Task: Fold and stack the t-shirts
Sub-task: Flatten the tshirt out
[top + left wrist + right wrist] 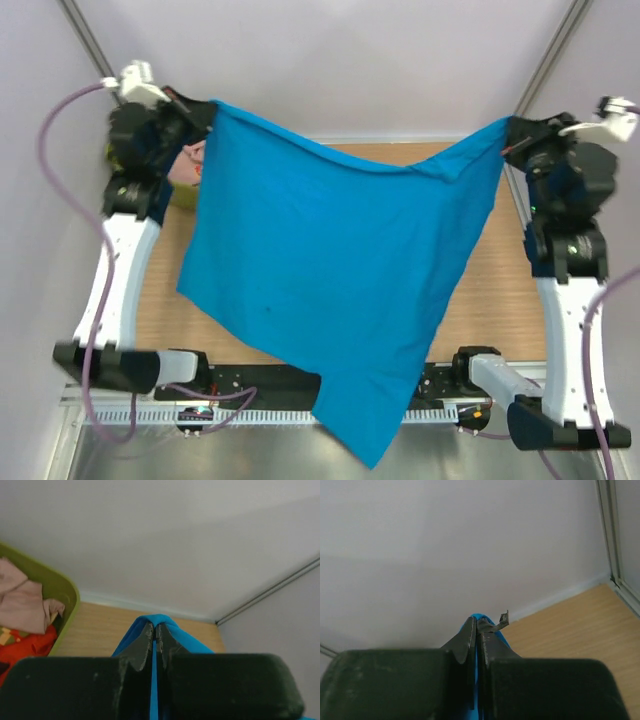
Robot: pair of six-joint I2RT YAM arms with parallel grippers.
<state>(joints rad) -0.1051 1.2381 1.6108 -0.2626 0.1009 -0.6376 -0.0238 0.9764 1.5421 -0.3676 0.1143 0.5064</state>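
The bright blue t-shirt hangs spread in the air between both arms, its lower end drooping past the table's near edge. My left gripper is shut on its upper left corner; the blue cloth shows between and over the fingertips in the left wrist view. My right gripper is shut on its upper right corner, where blue cloth peeks at the fingertips. A pale pink shirt and a red-orange patterned shirt lie in the tub.
An olive-green plastic tub stands at the far left of the wooden table, mostly hidden behind the left arm in the top view. White walls close the back and sides. The arm bases sit at the near edge.
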